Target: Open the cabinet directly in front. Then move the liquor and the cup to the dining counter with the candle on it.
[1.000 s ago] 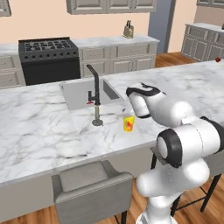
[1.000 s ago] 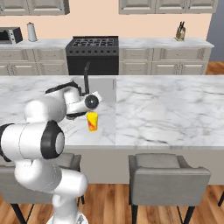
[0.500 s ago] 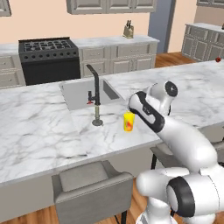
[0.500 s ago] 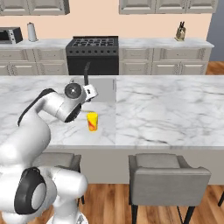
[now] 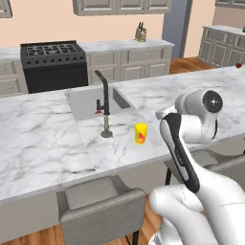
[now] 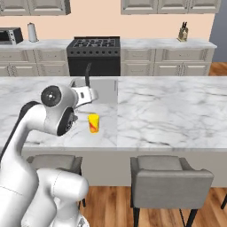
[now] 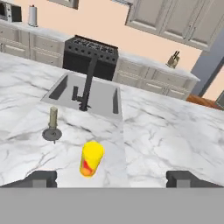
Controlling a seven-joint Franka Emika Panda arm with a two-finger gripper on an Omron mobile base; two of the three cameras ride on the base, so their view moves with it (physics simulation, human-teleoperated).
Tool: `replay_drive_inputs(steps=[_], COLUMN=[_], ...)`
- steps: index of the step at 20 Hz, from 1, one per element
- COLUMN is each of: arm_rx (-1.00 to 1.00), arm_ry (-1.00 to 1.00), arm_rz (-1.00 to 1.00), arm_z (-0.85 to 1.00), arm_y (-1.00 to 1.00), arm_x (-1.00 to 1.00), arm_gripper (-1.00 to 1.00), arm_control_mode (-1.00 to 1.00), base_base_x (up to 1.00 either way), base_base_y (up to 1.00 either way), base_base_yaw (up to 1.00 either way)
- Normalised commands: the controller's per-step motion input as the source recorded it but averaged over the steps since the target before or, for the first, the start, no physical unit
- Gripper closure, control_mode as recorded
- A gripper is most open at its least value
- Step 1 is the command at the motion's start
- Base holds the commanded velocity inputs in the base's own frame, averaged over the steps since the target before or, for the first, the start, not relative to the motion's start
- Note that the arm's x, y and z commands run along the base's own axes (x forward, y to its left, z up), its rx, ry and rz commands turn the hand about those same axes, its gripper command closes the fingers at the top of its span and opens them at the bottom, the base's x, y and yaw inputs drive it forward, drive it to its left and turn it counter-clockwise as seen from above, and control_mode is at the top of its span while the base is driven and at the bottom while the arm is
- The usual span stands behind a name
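1. We see the cup (image 7: pixel 91 158) upright on the marble bench (image 7: pixel 175 135), at four o'clock from the candle (image 7: pixel 52 124).
2. Our jaws stand wide, empty, drawn back above the cup.

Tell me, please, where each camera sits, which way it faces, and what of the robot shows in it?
Left base view: behind the arm to its left, looking forward and down over the dining counter; the white arm rises at lower right.
Right base view: behind to its right, same direction; the arm rises at lower left.
Hand view: on the hand, looking along the gripper, whose dark tips stand wide apart, empty.
Shared by all: the cup standing upright near the candle, sink and faucet.
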Motion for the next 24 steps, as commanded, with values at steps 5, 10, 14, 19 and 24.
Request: replay_drive_inputs(steps=[5, 10, 14, 19, 24], arm_rx=[0.01, 0.0, 0.0, 0.0, 0.0], arm_ry=[-0.42, -0.29, 0.0, 0.0, 0.0], arm_rz=[-0.08, -0.02, 0.0, 0.0, 0.0], arm_z=[0.43, 0.33, 0.0, 0.0, 0.0], arm_y=[-0.1, 0.0, 0.0, 0.0, 0.0], arm_x=[-0.99, -0.4, -0.04, 0.0, 0.0], arm_gripper=[-1.0, -1.0, -1.0, -1.0, -1.0], arm_control_mode=[-1.0, -1.0, 1.0, 1.0, 1.0], base_base_x=[0.0, 0.0, -0.68, -0.8, -0.04], base_base_y=[0.0, 0.0, -0.05, -0.06, 0.01], base_base_yaw=[0.0, 0.0, -0.11, -0.71, -1.0])
